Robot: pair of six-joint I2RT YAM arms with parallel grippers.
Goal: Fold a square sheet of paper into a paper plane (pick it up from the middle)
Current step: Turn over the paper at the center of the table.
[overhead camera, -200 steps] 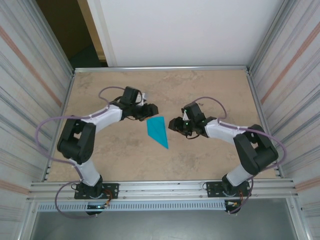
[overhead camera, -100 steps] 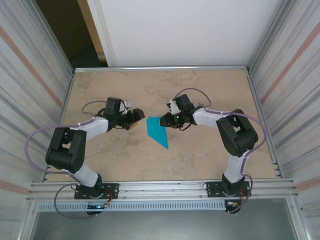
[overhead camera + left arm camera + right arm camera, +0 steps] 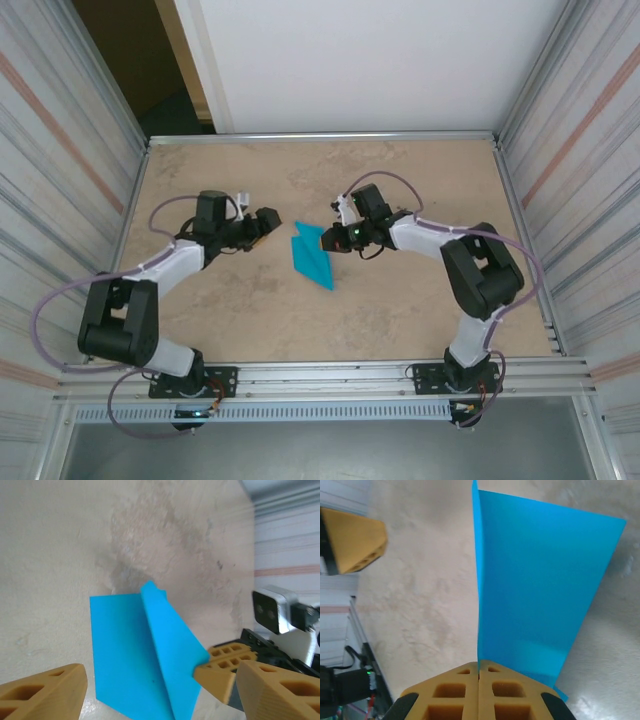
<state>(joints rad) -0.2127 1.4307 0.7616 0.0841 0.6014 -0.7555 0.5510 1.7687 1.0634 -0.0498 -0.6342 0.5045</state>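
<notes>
Right gripper [image 3: 478, 664] fingers pressed together on raised centre fold of plane [image 3: 312, 257]; seen half-open second ago. Left gripper [image 3: 268, 222] fingers [image 3: 47, 690] spread wider than before, nothing held, drawn back left of plane. Plane rested mid-table [image 3: 420, 300], upper flap now lifted.

1 paper plane [image 3: 312, 258]; 2 grippers [image 3: 268, 222] [image 3: 327, 240]

The thin folded paper plane [image 3: 312, 257] is plain matte turquoise-blue. The stone-look table top [image 3: 420, 300] under it is sandy beige with cloudy brown mottling. The left gripper [image 3: 266, 223] and right gripper [image 3: 331, 238] have ochre-yellow fingers [image 3: 445, 695]; the jointed arms [image 3: 185, 258] are black and white, trailing lilac cables [image 3: 60, 290]; the ribbed side walls [image 3: 60, 150] are pale grey with a rust stripe
</notes>
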